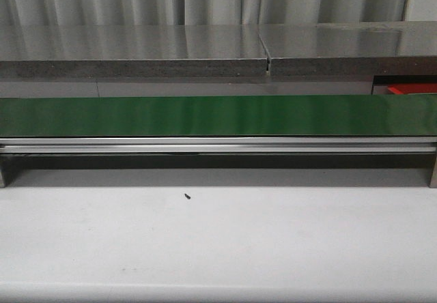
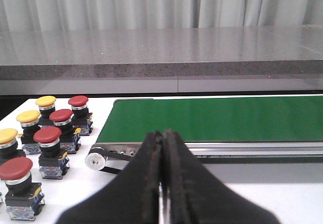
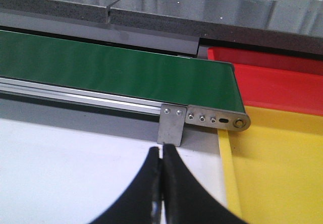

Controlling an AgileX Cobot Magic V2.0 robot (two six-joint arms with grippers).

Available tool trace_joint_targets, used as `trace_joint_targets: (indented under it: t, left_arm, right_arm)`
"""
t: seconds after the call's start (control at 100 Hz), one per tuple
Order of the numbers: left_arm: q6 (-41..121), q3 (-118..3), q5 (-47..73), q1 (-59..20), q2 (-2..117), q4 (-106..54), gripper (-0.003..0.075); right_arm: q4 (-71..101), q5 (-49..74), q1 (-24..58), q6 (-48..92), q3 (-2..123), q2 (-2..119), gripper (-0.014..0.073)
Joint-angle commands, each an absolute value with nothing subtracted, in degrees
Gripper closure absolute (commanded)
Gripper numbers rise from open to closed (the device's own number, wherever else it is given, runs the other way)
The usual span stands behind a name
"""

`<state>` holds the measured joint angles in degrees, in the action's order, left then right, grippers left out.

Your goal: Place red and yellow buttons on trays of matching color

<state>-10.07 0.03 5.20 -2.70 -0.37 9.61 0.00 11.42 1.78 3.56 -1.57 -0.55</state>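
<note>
Several red buttons [image 2: 47, 135] and yellow buttons [image 2: 28, 116] on black and blue bases stand in rows on the white table, beside the end of the green belt [image 2: 212, 118]. My left gripper [image 2: 162, 135] is shut and empty, apart from the buttons and facing the belt. In the right wrist view the yellow tray [image 3: 282, 168] lies under the belt's other end, with the red tray [image 3: 282, 82] behind it. My right gripper [image 3: 161, 151] hangs shut and empty over the white table beside the yellow tray. Neither gripper shows in the front view.
The green conveyor belt [image 1: 218, 115] runs across the table on a metal frame [image 1: 218, 145]. A grey stone ledge [image 1: 136, 61] and curtains stand behind it. A small dark speck [image 1: 187, 196] lies on the white table. A corner of the red tray [image 1: 413, 88] peeks at the far right.
</note>
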Motion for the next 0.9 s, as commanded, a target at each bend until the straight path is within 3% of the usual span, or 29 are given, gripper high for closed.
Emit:
trace_joint_targets:
  t: [0.0,0.24,0.45,0.66,0.89]
  left_arm:
    - [-10.62,0.55,0.85,-3.12,-2.25,9.44,0.0739]
    - [-10.62,0.55,0.44,-3.12,-2.25,9.44,0.0739]
    - [-10.62,-0.13,-7.06,-3.12,-2.25,8.77,0.0739]
    - [-10.62,-8.86,4.65,-3.12,1.8,4.57,0.0739]
    - [-10.62,-23.27,16.47,-3.12,16.41,3.08,0.0739]
  right_arm:
    - [-0.62,7.06,1.77,3.7,-1.53,-1.58,0.0662]
    - [-0.62,7.06,1.77,3.7,-1.53,-1.58,0.0662]
    - [-0.62,7.06,1.77,3.7,-1.53,-1.58,0.0662]
    - [-0.62,7.06,1.77,3.7,-1.53,-1.58,0.0662]
    - [-0.62,7.06,1.77,3.7,-1.53,-1.58,0.0662]
